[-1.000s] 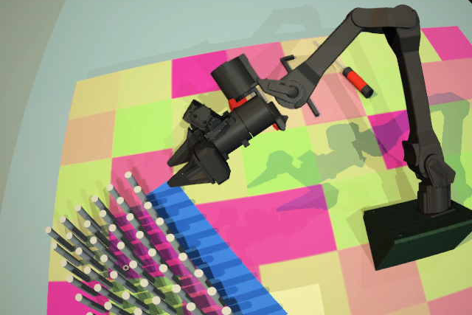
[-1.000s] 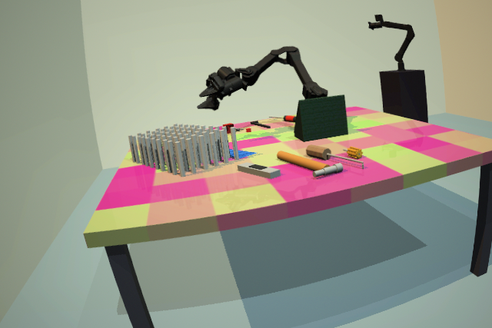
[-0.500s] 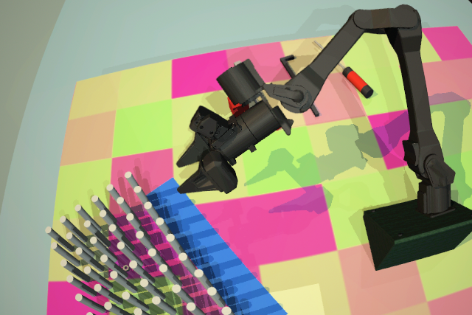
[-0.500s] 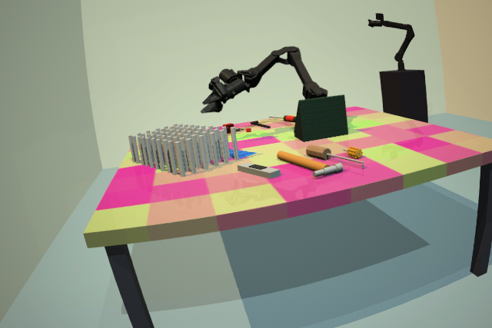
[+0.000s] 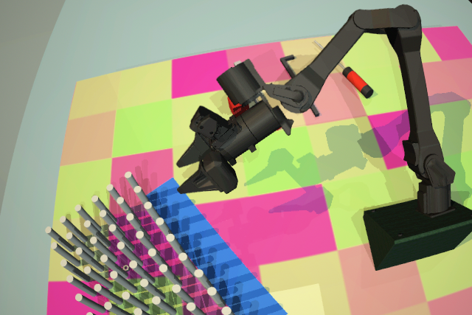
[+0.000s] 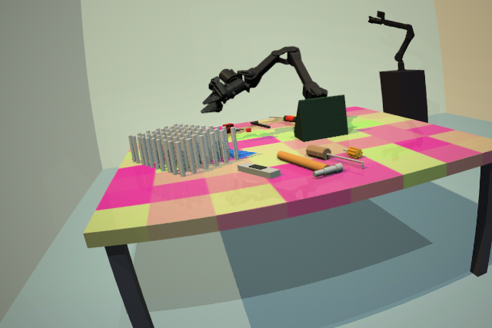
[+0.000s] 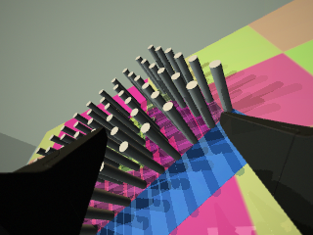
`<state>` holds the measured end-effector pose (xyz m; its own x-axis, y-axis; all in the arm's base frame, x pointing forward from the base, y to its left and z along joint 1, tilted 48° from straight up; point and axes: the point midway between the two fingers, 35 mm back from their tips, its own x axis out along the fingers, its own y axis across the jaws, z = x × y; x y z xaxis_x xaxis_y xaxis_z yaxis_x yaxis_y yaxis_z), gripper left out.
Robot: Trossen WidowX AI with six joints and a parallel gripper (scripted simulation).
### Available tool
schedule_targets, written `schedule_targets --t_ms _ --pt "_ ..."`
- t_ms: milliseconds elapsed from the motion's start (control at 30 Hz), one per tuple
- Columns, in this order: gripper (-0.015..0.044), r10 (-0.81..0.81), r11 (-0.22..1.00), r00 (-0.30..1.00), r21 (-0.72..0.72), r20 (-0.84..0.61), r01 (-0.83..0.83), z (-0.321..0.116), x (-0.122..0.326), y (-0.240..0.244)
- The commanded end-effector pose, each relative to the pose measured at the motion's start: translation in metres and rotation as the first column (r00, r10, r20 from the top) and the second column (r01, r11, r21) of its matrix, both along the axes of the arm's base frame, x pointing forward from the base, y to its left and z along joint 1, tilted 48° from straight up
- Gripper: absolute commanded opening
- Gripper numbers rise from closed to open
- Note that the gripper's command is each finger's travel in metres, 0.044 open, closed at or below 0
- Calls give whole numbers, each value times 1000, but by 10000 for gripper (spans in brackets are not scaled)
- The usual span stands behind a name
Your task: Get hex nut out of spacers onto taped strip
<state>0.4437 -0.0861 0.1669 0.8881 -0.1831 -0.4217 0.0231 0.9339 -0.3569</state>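
The nut is a small ring deep among the standing grey spacers; I cannot make it out in the other views. The blue taped strip runs along the front of the spacers. My gripper is open and empty, high above the table near the strip's far end. A black bar with a bent end lies partly behind the arm. A wooden-handled tool has a thin shaft with a bent tip.
A red screwdriver lies beyond the arm. A red block and a small red cube lie behind the strip. An orange-handled hammer, a grey box and a yellow ribbed piece lie nearer the exterior camera.
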Motion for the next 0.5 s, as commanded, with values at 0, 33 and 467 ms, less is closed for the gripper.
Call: schedule_targets --t_ms 0,33,467 --pt "440 -3 1000 1000 -7 0 3 0 0 -1" --pt "440 -3 1000 1000 -7 0 3 0 0 -1" --pt "440 40 968 984 251 -171 4 -66 10 76"
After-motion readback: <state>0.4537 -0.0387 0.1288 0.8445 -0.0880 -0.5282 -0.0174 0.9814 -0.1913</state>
